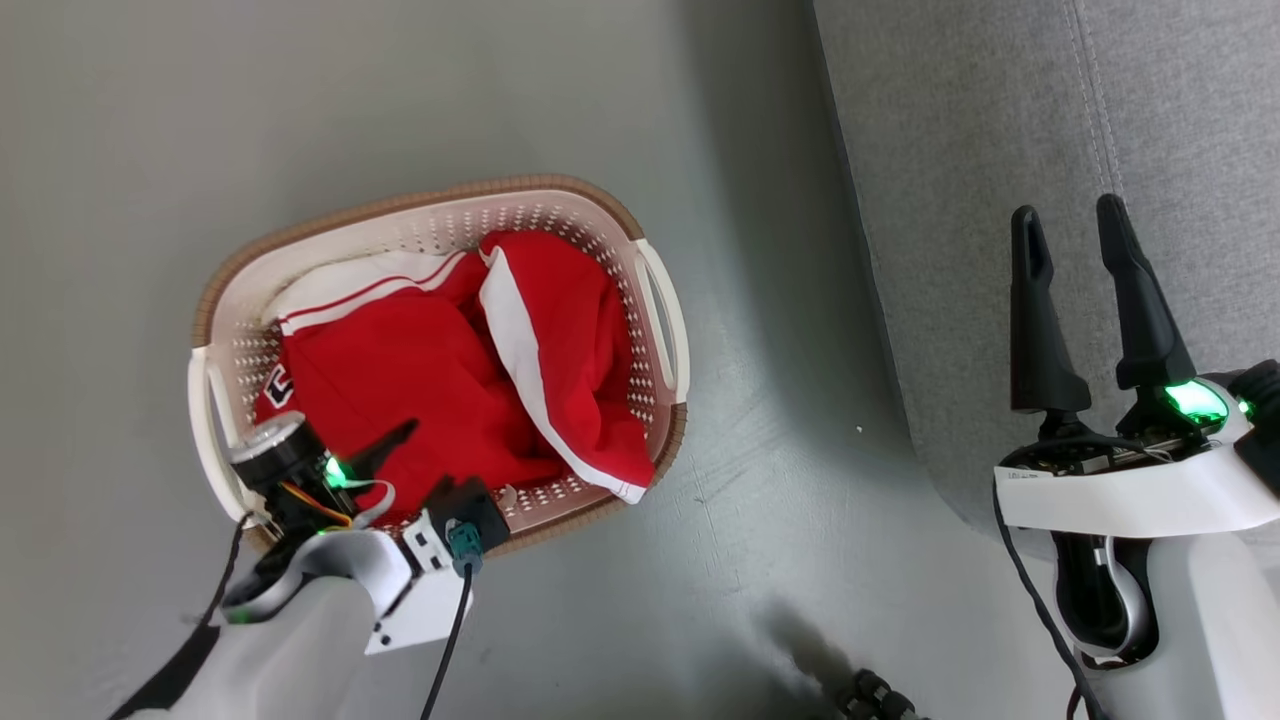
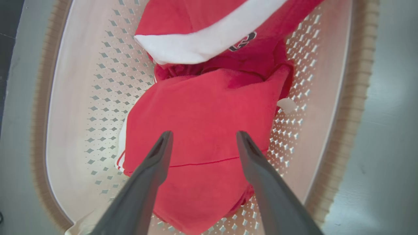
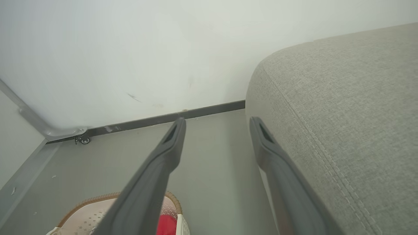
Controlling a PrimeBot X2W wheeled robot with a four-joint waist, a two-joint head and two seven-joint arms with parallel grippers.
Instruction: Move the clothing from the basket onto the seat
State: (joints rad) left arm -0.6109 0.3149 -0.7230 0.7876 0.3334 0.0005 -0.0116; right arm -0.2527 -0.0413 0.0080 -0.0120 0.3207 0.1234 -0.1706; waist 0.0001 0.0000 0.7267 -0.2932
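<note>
You've got grey floor point(image 1: 600, 100), a white wall point(image 3: 130, 49) at the far end with a dark baseboard point(image 3: 156, 119), and a small caster point(image 3: 85, 140) far left.

White forearms point(image 1: 1210, 620), black cables point(image 1: 447, 640), green wrist lights point(image 1: 1195, 401), long tapered dark-grey fingers point(image 1: 1035, 320).

1. Two red garments point(image 1: 420, 390), heaped straight ahead of the left jaws.
2. One basket point(image 1: 400, 205), around that heap.
3. One grey sofa point(image 1: 1000, 150), just beyond the right jaws.
4. Two pairs of jaws, four dark fingers point(image 1: 1035, 320) altogether.
</note>
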